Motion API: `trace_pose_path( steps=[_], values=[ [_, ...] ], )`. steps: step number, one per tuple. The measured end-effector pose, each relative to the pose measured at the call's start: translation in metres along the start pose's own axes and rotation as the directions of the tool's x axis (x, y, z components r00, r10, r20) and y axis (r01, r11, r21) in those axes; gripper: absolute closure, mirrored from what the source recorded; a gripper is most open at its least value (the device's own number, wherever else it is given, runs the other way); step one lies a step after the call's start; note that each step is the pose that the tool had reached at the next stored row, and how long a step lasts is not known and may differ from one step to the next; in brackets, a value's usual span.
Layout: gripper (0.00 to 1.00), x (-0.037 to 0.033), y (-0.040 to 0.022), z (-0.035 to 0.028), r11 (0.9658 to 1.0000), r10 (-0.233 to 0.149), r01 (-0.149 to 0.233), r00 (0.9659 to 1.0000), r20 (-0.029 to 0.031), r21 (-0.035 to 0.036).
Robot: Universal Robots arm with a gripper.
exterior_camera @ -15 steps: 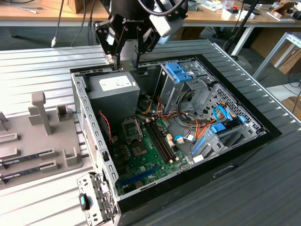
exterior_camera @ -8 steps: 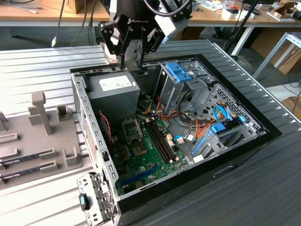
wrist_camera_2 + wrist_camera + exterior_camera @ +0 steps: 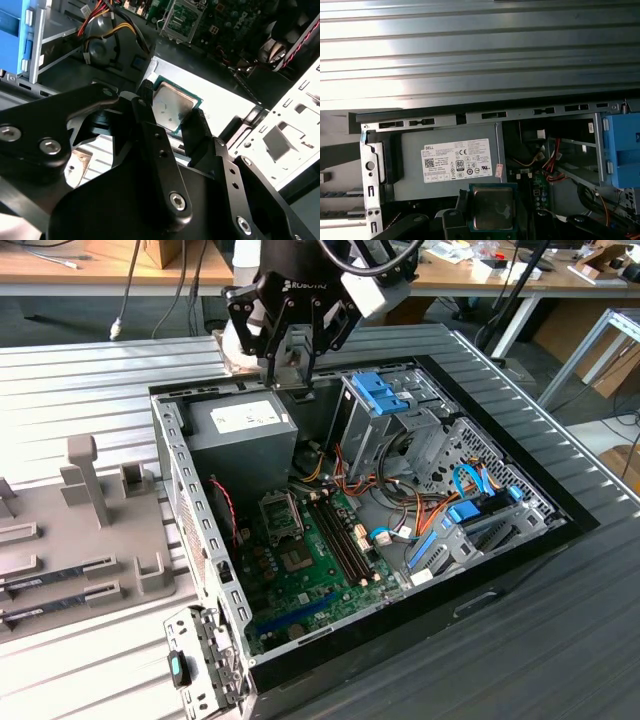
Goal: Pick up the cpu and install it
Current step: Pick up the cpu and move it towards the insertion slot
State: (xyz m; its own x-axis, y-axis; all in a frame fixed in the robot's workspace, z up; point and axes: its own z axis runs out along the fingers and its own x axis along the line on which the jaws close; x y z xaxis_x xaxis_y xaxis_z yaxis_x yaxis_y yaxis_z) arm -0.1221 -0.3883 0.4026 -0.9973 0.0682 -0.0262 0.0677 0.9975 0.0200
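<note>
The cpu (image 3: 172,104) is a small square chip with a silvery top and a thin green edge. My gripper (image 3: 171,105) is shut on it, one black finger on each of two opposite sides. In the first wrist view the cpu (image 3: 492,207) hangs flat over the grey power supply (image 3: 450,162). In the exterior view my gripper (image 3: 290,375) hovers above the far end of the power supply (image 3: 245,430), at the back edge of the open computer case (image 3: 190,530). The open cpu socket (image 3: 281,515) lies lower down on the green motherboard (image 3: 300,570), apart from the gripper.
Long empty memory slots (image 3: 340,535) lie beside the socket. A blue-topped drive cage (image 3: 380,395) and orange cables (image 3: 350,475) stand to the exterior view's right of the gripper. A grey fixture tray (image 3: 80,530) lies outside the case on the ribbed metal table (image 3: 80,370).
</note>
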Motion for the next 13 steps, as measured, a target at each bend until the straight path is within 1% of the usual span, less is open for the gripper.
trace_pose_path(
  steps=[3, 8, 13],
  values=[
    [0.53, -0.0042, -0.0008, 0.0009, 1.0, 0.0, 0.0, 1.0, 0.0001, 0.0002],
    [0.53, -0.0048, -0.0046, 0.0017, 1.0, 0.0, 0.0, 1.0, 0.0001, 0.0004],
    [0.53, -0.005, -0.0062, 0.002, 1.0, 0.0, 0.0, 1.0, 0.0, 0.0005]
  ],
)
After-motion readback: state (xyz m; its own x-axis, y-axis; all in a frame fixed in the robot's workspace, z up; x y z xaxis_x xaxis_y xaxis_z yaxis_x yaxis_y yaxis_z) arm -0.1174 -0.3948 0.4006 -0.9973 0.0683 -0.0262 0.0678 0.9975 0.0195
